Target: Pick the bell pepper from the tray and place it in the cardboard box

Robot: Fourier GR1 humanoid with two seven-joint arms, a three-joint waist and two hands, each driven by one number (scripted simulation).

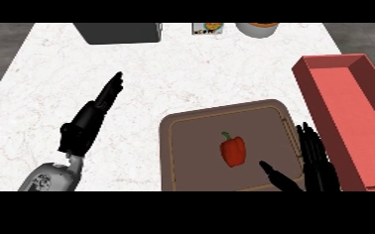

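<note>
Head view: right hand [316, 166] spread open (holding nothing) just beside the bell pepper [233, 150] on the tray [183, 124].

We look down on a white marbled table [205, 69] with faint veining, evenly lit. Dark grey floor [15, 39] shows past its left and right far corners. Along the far edge we see a dark grey box [117, 32].

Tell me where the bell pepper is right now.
In the head view the bell pepper lies near the middle of the brown tray, at lower right, just left of the open right hand.
</note>
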